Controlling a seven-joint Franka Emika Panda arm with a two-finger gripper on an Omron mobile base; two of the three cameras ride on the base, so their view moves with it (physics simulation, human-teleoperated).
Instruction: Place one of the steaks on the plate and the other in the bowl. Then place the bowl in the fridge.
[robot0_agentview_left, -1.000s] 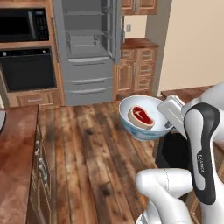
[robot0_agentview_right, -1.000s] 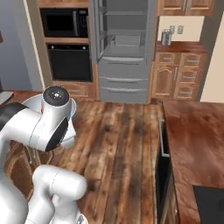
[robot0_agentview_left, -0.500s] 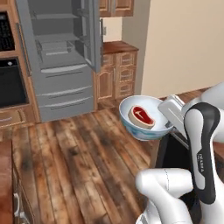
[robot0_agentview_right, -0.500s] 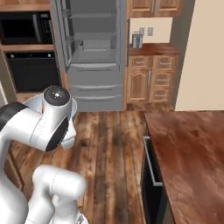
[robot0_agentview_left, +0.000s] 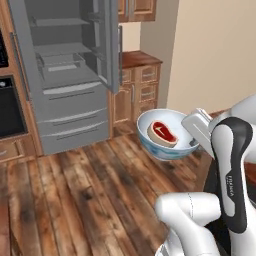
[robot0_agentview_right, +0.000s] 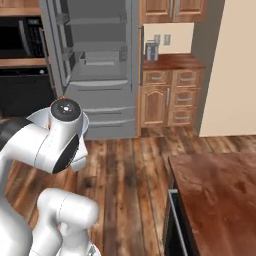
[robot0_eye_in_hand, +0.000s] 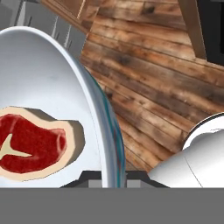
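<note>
I had the bowl (robot0_agentview_left: 167, 134) up in the air at the right of centre in the left base view, clear of the wood floor (robot0_agentview_left: 75, 190) well below it. One steak (robot0_agentview_left: 162, 132) lay flat inside it, on the side away from the gripper (robot0_agentview_left: 195, 142). The claw was clenched on the bowl's rim: in the hand view the thin white-and-blue wall ran straight down between the two tips at the bottom edge, with the steak at the lower left of that frame. So I judged the bowl half of the loading done. I could not find the plate or the other steak, so I could not say whether that half was finished.

What remained was the last step. The fridge (robot0_agentview_left: 65, 75) stood at the upper left of the left base view, well apart from the bowl, with its doors swung open and grey shelves (robot0_agentview_left: 57, 49) bare as far as I could tell. The near door's edge (robot0_agentview_left: 114, 55) jutted out at upper centre, between the bowl and the shelves, so I reckoned the approach had to go around it, not across. At the lower right of the right base view a brown counter (robot0_agentview_right: 220, 190) sat close beside the base, which left little room on that side; the floor ahead looked open.
</note>
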